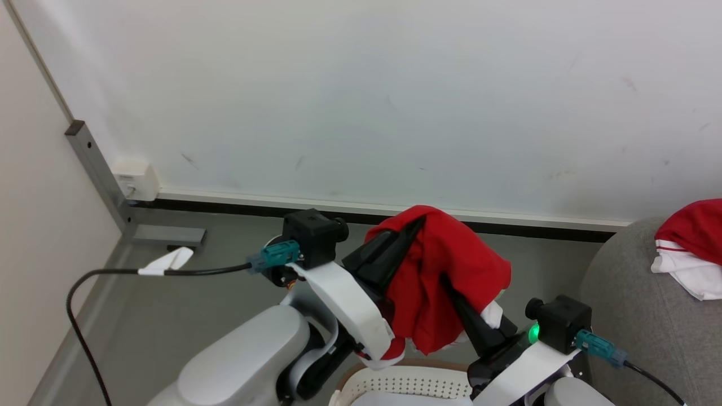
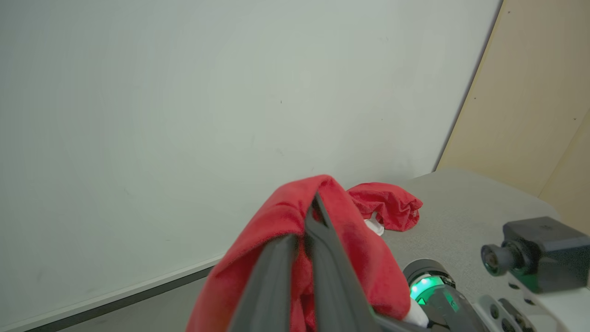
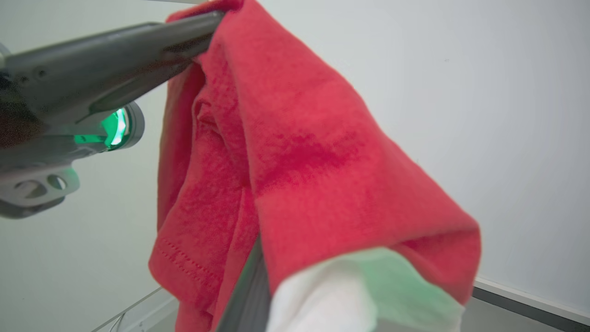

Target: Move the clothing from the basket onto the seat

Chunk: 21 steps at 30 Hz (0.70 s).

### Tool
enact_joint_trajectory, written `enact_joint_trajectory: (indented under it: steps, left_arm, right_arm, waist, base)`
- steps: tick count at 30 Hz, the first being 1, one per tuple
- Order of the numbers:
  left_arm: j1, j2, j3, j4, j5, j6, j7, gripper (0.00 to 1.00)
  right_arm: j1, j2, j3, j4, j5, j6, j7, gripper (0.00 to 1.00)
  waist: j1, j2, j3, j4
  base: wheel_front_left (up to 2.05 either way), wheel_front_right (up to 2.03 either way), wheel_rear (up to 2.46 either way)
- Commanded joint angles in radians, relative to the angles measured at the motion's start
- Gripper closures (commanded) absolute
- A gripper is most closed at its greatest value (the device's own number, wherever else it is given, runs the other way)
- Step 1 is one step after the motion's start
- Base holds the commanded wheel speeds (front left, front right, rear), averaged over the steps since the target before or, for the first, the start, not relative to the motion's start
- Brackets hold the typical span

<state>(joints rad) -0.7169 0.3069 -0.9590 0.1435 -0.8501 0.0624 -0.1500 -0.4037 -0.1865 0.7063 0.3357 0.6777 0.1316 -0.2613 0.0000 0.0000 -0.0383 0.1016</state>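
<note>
A red garment with a white trim hangs in the air between both grippers, above the white perforated basket at the bottom edge. My left gripper is shut on the garment's top fold, and in the left wrist view the left gripper pinches the cloth. My right gripper is shut lower in the same garment, its fingertips buried in cloth; one dark finger shows under the red fabric. A second red and white garment lies on the grey seat at the right.
A white wall with a dark baseboard stands close behind the arms. At the left are a grey metal post, a white wall box and a black cable with a white tag. Grey floor lies between post and basket.
</note>
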Motion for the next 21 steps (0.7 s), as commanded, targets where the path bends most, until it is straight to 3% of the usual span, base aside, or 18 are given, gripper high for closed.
enact_joint_trajectory:
  steps: [1, 19, 20, 21]
  left_arm:
    - [0.011, 0.008, 0.003, -0.006, -0.014, 0.004, -0.005, 1.00]
    - [0.020, 0.015, -0.011, 0.002, -0.021, 0.003, 0.008, 1.00]
    - [0.021, 0.014, -0.012, 0.003, -0.020, 0.005, 0.010, 0.93]
    - [0.024, 0.013, -0.014, 0.003, -0.022, 0.004, 0.012, 0.57]
  right_arm:
    - [0.017, -0.001, -0.005, -0.005, -0.006, -0.002, -0.003, 1.00]
    - [0.028, 0.004, -0.068, -0.055, -0.027, -0.002, -0.004, 1.00]
    - [0.028, 0.006, -0.077, -0.060, -0.031, -0.002, -0.004, 1.00]
    - [0.026, 0.007, -0.086, -0.064, -0.034, -0.002, -0.004, 1.00]
  waist:
    - [0.0000, 0.0000, 0.003, -0.004]
    - [0.0000, 0.0000, 0.013, -0.062]
    - [0.0000, 0.0000, 0.012, -0.068]
    - [0.0000, 0.0000, 0.013, -0.076]
  base:
    - [0.00, 0.00, 0.00]
    - [0.00, 0.00, 0.00]
    - [0.00, 0.00, 0.00]
    - [0.00, 0.00, 0.00]
